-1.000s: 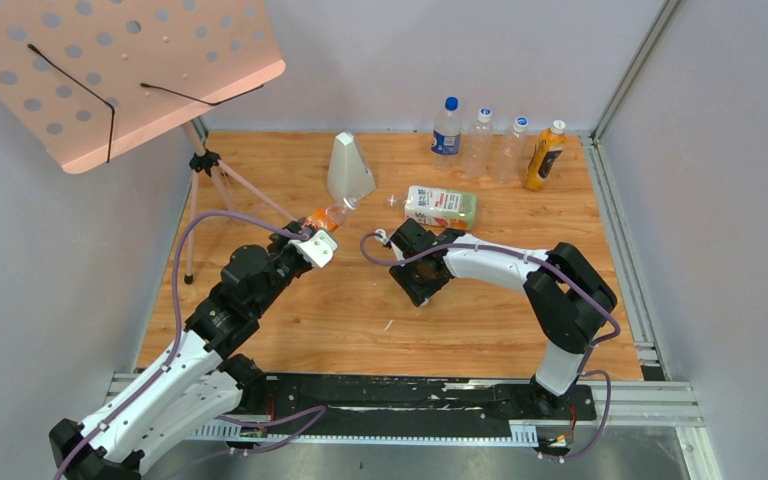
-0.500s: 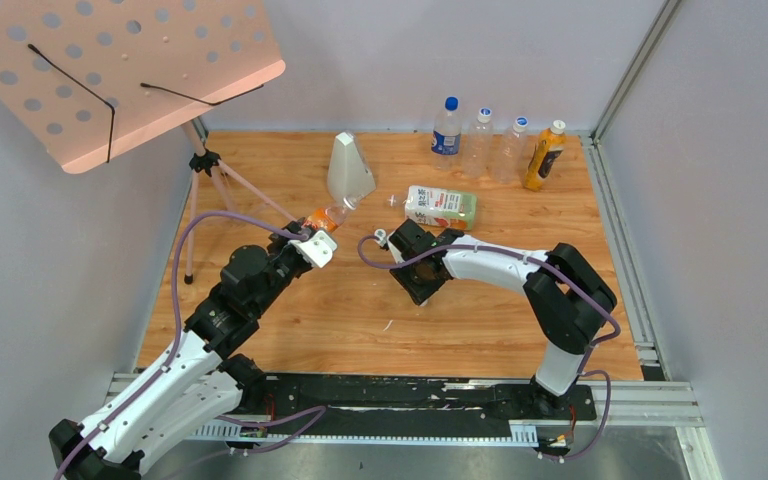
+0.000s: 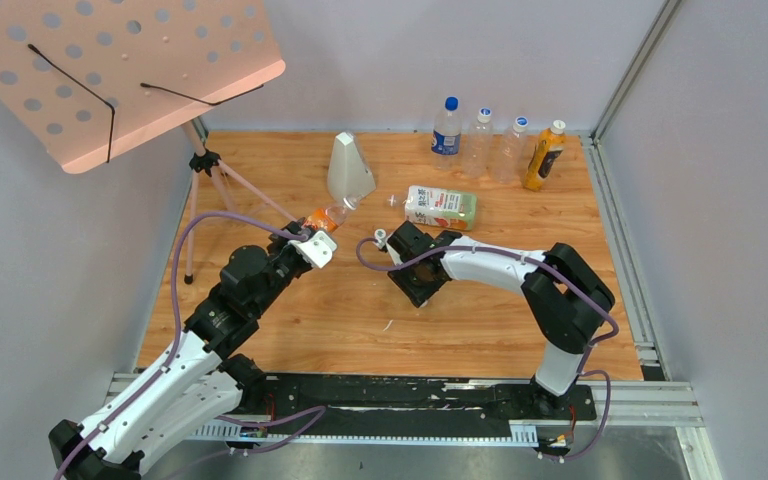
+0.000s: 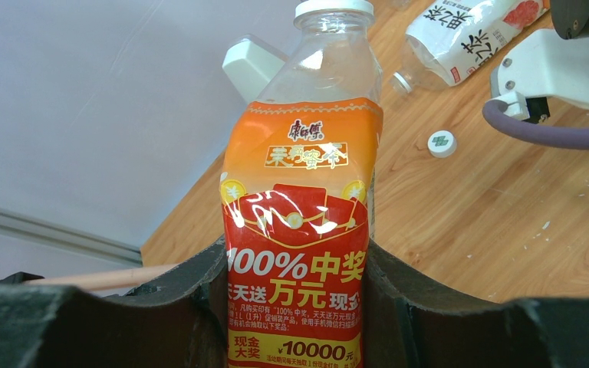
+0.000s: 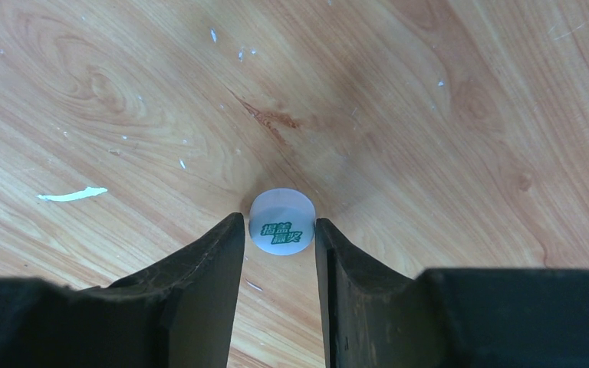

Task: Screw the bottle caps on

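My left gripper (image 4: 295, 264) is shut on the smaller bottle (image 4: 299, 207) with the orange label, which has no cap on. In the top view this bottle (image 3: 322, 216) leans away from the left gripper (image 3: 310, 228). The larger bottle (image 3: 441, 207) lies on its side on the table, its uncapped mouth (image 4: 401, 82) pointing left. A loose white bottle cap (image 5: 281, 221) with green print rests on the wood. My right gripper (image 5: 278, 226) is low over it, open about a cap's width, its tips flanking the cap's near half. The same cap (image 3: 380, 235) shows from above at the right gripper (image 3: 390, 243).
A white cone-shaped object (image 3: 349, 168) stands behind the orange-labelled bottle. A blue-capped bottle (image 3: 447, 127), two clear bottles (image 3: 479, 140) and an orange juice bottle (image 3: 545, 155) line the back wall. A pink music stand (image 3: 120, 70) overhangs the left side on tripod legs (image 3: 222, 190).
The right arm has edged slightly left toward the loose cap. The left arm and its bottle have stayed put.
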Motion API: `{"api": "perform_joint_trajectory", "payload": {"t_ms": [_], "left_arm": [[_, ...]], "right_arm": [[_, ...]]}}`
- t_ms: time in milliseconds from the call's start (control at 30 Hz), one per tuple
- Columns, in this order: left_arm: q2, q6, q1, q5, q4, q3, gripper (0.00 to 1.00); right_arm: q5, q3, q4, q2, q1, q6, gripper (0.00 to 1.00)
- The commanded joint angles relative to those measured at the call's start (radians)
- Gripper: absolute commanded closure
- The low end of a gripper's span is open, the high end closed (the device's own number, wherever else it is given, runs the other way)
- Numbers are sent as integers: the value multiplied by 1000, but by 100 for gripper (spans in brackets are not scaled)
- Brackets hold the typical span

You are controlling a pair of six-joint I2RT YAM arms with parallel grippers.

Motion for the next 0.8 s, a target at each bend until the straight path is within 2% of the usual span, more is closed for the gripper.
{"api": "perform_joint_trajectory", "payload": {"t_ms": [0,167,333,467,600,767], "left_arm": [[-13,-23,0,7,38,7,100],[-11,-23,0,8,37,9,100],[-12,-23,-1,14,31,10,100],[-7,-45,1,53,-5,35,100],[19,-55,25,179,-63,66,100],[65,-73,93,459,-159,121,100]], "right_arm": [[47,12,0,27,16,-6,60],[68,10,-7,40,20,-6,63],[51,17,-19,20,20,-12,77],[9,20,-21,-53,10,-15,84],[-129,39,-21,-176,-42,-49,86],[-284,67,6,-360,-127,-143,91]]}}
